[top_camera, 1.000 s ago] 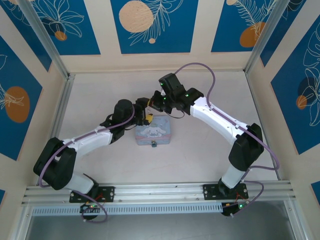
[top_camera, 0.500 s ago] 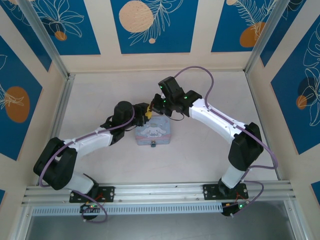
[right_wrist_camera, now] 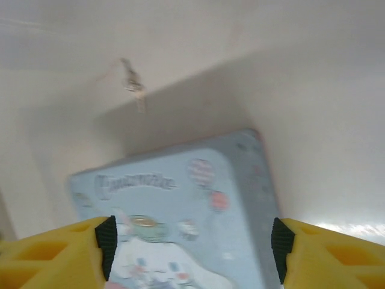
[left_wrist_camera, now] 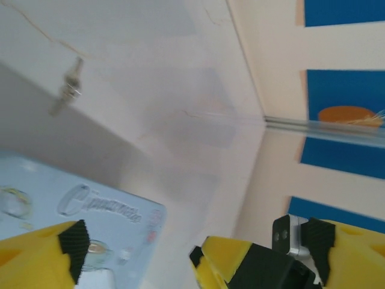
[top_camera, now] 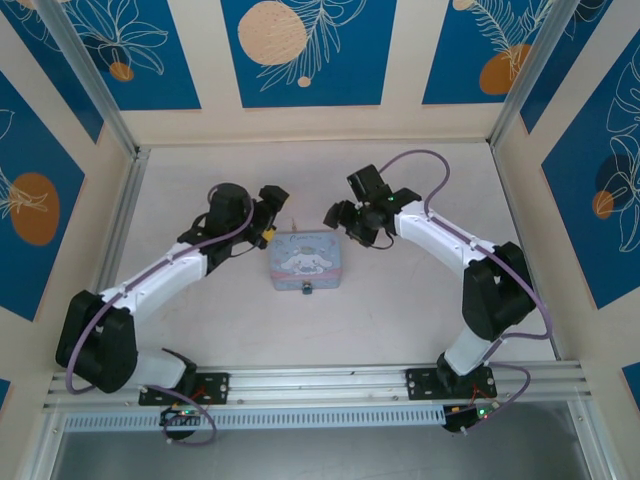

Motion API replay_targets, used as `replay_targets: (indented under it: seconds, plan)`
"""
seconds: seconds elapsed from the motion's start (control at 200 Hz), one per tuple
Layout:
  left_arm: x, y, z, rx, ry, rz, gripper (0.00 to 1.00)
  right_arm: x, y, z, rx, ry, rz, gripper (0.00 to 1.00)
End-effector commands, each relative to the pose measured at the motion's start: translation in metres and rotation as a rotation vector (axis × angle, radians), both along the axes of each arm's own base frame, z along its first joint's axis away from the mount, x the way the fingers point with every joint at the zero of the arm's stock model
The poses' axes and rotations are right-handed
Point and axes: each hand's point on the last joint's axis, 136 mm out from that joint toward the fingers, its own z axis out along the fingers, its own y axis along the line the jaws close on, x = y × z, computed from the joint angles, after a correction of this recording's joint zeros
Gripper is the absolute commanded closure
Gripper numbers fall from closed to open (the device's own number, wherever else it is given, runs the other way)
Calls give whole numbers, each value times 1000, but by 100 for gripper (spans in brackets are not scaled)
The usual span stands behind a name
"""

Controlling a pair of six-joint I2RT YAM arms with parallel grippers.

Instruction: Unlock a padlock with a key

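Observation:
A small, thin metal key [left_wrist_camera: 67, 90] lies loose on the white table just beyond the far edge of the light-blue cartoon tin [top_camera: 307, 260]; the right wrist view shows the key [right_wrist_camera: 133, 84] too. The tiny dark padlock [top_camera: 307, 290] hangs at the tin's near side. My left gripper [top_camera: 272, 215] hovers left of the tin's far corner, open and empty [left_wrist_camera: 141, 247]. My right gripper [top_camera: 338, 212] hovers by the far right corner, open, with the tin's lid [right_wrist_camera: 180, 198] below its fingers [right_wrist_camera: 192, 241].
Cream walls with blue panels enclose the table on three sides. An aluminium rail [top_camera: 320, 380] runs along the near edge by the arm bases. Bare table lies left and right of the tin.
Both grippers were close together over the tin's far edge. They have drawn apart, left arm swinging left and right arm back right. The key now lies on the table.

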Motion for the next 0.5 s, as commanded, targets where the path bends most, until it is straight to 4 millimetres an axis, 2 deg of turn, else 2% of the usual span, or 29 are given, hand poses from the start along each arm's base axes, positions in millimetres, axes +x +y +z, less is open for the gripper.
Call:
replay_targets:
  seconds: [0.0, 0.105, 0.18, 0.32, 0.41, 0.46, 0.495]
  plan:
    - [-9, 10, -2, 118, 5, -99, 0, -17, 0, -10, 16, 33, 35, 28]
    - [-7, 12, 3, 182, -2, -140, 0, -24, 15, -23, 47, 73, 69, 29]
    - [-5, 11, 8, 200, -11, -159, 0, -25, 31, -23, 79, 82, 88, 29]
    - [-2, 10, 12, 209, -20, -168, 0, -26, 85, -16, 199, 101, 163, 32]
    - [-1, 10, 12, 212, -19, -165, 0, -19, 122, -4, 266, 90, 224, 32]
    - [-1, 12, 10, 217, -15, -163, 0, -15, 137, 0, 286, 83, 259, 32]
    - [-1, 14, 10, 220, -15, -159, 0, -12, 141, 1, 270, 77, 266, 32]
